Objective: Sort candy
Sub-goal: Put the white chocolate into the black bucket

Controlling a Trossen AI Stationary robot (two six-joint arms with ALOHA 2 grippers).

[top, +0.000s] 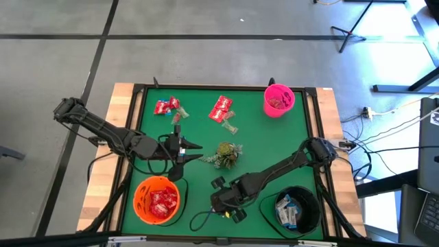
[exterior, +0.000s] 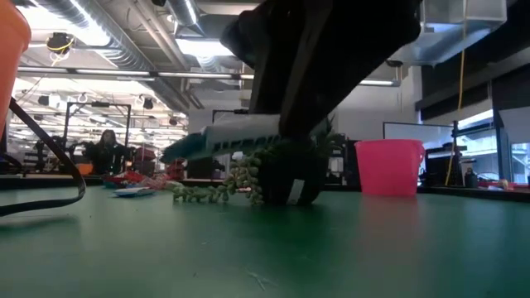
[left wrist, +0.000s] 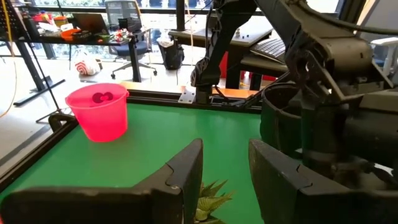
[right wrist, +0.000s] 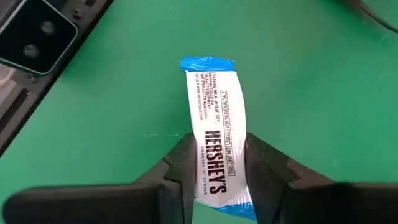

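Overhead ceiling strips (exterior: 99, 33) light the room evenly; daylight pours in at the high view's upper right, washing the floor (top: 384, 20) pale blue-white. Green table mat (top: 260, 147) reads flat, with soft short shadows under the arms. Low view: arm mass (exterior: 323, 50) close to the lens is dark and blurred; near mat out of focus, pink bucket (exterior: 387, 167) fairly sharp. Right wrist view is crisp: print on the white-and-blue packet (right wrist: 214, 134) is legible. Left wrist view bows slightly at its edges, with bright windows (left wrist: 124, 6) behind.
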